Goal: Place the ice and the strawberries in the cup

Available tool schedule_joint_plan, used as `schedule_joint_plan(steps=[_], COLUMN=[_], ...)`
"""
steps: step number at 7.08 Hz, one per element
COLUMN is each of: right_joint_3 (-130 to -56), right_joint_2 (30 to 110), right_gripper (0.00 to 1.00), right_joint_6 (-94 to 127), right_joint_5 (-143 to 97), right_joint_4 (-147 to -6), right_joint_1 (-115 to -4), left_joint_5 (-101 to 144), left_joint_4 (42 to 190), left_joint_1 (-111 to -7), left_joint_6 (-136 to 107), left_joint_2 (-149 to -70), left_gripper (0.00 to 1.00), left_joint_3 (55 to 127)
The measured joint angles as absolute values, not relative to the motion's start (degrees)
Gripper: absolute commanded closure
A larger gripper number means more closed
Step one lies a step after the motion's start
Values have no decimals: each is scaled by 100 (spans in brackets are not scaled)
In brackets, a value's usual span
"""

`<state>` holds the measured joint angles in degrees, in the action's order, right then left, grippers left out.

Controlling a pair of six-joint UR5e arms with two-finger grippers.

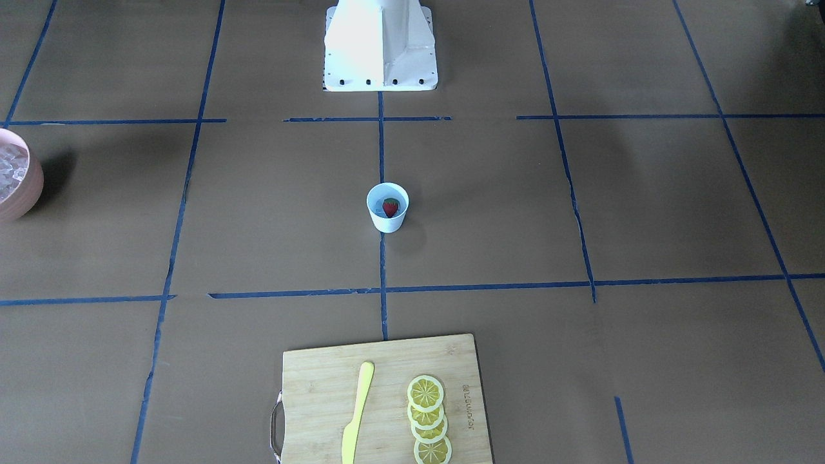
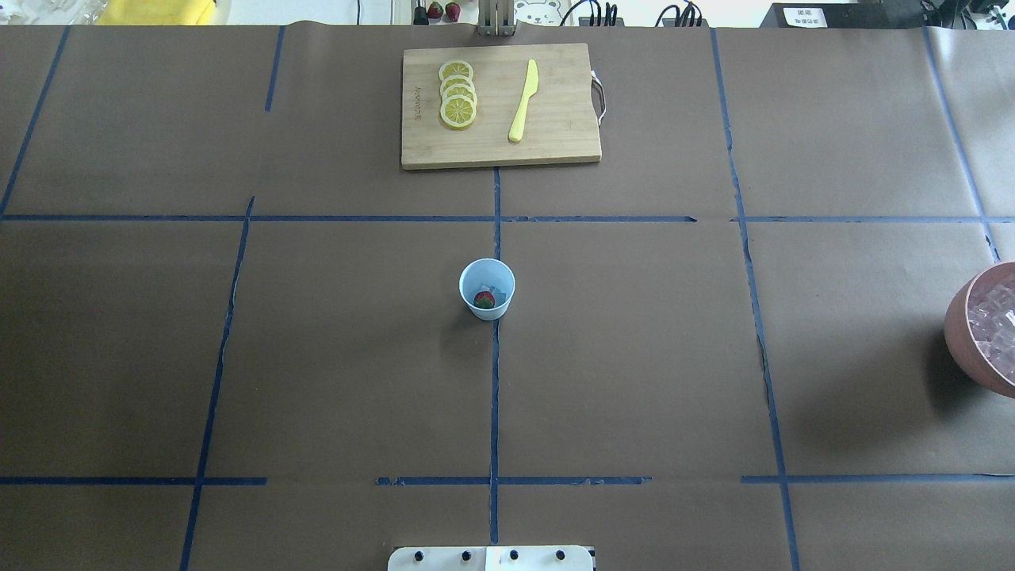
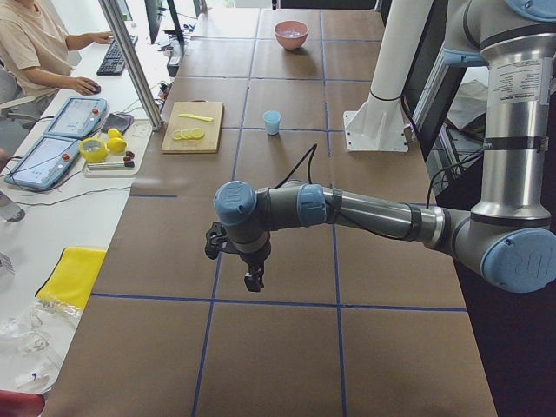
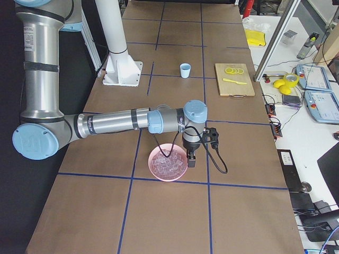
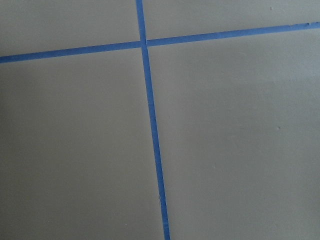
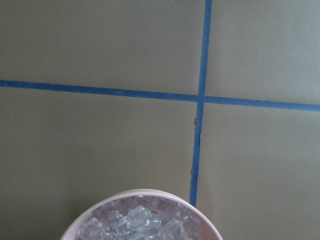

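The white cup point(image 2: 487, 289) stands at the table's middle, on a blue tape line. The dark-red strawberry point(image 2: 484, 299) lies inside it, also in the front-facing view point(image 1: 390, 207), with what looks like a clear ice cube beside it. Several ice cubes point(image 6: 140, 223) fill the pink bowl point(image 2: 955, 325) at the table's right end. My right gripper point(image 4: 190, 160) hangs over the bowl's edge. My left gripper point(image 3: 252, 280) hangs over bare table far to the left of the cup. Both show only in side views, so I cannot tell whether they are open or shut.
A wooden cutting board point(image 2: 555, 135) lies at the far edge with lemon slices point(image 2: 457, 95) and a yellow knife point(image 2: 523, 101) on it. The robot's base plate point(image 2: 492, 558) is at the near edge. An operator point(image 3: 35, 43) sits beyond the table.
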<state>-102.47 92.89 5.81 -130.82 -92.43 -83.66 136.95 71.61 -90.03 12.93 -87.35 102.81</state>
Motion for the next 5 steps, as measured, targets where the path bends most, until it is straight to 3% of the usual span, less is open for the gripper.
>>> schedule_joint_plan(steps=[5], right_joint_3=[-9543], right_joint_2=[9036], right_gripper=[0], right_joint_6=[548], right_joint_5=[-13653], right_joint_4=[-9189], right_joint_1=[-8328], left_joint_5=[13697], left_joint_4=[7713], left_joint_1=[-8986], left_joint_6=[1274], left_joint_2=[-8802], left_gripper=[0], left_joint_3=[10006])
